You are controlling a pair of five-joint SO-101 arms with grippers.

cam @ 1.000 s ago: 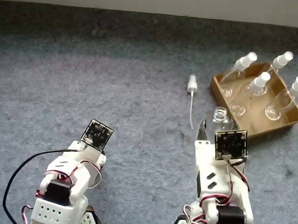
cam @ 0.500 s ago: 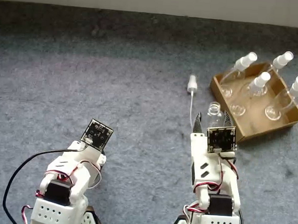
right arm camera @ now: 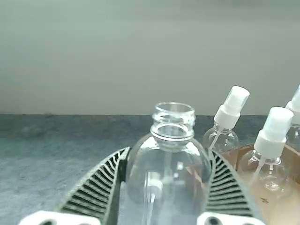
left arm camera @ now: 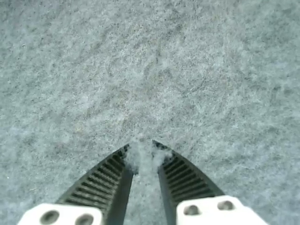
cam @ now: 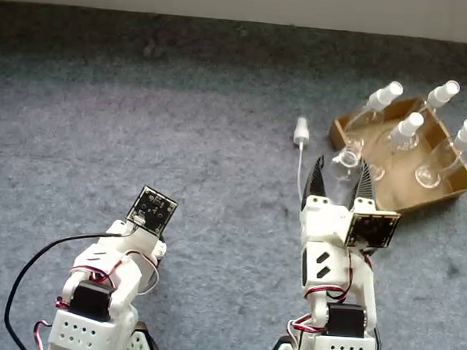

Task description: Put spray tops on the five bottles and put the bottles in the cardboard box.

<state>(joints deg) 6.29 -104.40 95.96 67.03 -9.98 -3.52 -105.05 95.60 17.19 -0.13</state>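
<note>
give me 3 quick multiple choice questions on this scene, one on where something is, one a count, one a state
1. Where does the loose spray top lie?
A. inside the cardboard box
B. on the grey carpet, beside the box
C. on top of an arm

2. How many bottles with spray tops stand in the box?
A. two
B. five
C. four

3. The bottle held in the right gripper is
A. upright, with its neck open and no top on
B. fitted with a white spray top
C. lying flat on the carpet

Answers:
1 B: the high view shows the top lying on the carpet just outside the box wall.
2 C: four white tops rise from the box.
3 A: the right wrist view shows its bare threaded neck.
</note>
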